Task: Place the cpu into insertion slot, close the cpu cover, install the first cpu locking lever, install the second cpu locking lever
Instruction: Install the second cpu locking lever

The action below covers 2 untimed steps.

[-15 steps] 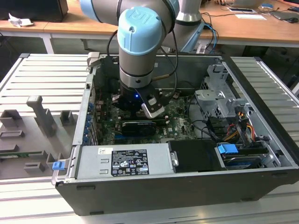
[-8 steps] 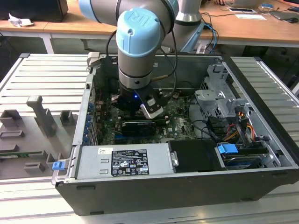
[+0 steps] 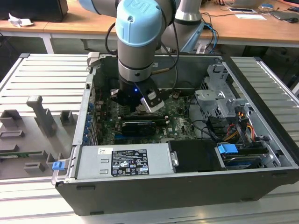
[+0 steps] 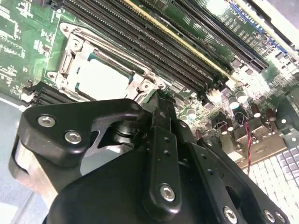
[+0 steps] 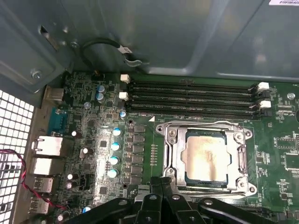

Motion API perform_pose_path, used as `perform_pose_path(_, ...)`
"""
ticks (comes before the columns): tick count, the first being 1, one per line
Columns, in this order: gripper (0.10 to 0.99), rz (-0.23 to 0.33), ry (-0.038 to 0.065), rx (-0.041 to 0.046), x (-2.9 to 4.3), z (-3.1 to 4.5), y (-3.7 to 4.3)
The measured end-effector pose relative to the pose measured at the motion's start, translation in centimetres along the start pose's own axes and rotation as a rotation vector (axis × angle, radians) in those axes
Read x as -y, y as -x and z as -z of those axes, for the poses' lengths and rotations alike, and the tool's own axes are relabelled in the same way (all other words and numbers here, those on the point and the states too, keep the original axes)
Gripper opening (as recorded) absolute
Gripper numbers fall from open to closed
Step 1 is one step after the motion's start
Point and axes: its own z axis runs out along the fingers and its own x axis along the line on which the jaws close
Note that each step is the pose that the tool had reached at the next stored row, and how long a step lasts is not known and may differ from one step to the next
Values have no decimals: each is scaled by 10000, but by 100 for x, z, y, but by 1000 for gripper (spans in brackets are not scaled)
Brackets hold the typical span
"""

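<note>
I have the arm reaching down into the open computer case (image 3: 261, 135), which lies on its side on the slatted metal worktop (image 3: 42, 79), and the gripper (image 3: 140, 105) sits low over the green motherboard (image 5: 93, 140) in the exterior view. In the first wrist view the cpu (image 5: 205, 156) lies flat in its socket, its dull beige top showing through the window of the cpu cover (image 5: 175, 154), which lies down flat around it as a silver frame. In the second wrist view I see the same cpu (image 4: 100, 79) framed by the cover (image 4: 77, 51), just beyond the black linkage of the gripper (image 4: 156, 109). The fingers come together at the socket's near edge, and I read them as clenched, pads pressed together with nothing visibly between them. Whether the tips touch the socket frame I cannot tell. The long black memory slots (image 5: 191, 95) run beside the socket, on the side away from the gripper. A grey power supply (image 3: 124, 161) sits in the case nearest the exterior camera.
</note>
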Motion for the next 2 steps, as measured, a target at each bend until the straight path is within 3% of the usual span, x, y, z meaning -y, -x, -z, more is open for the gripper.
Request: perform_pose_path(2,106,1,2,1,0,0,0)
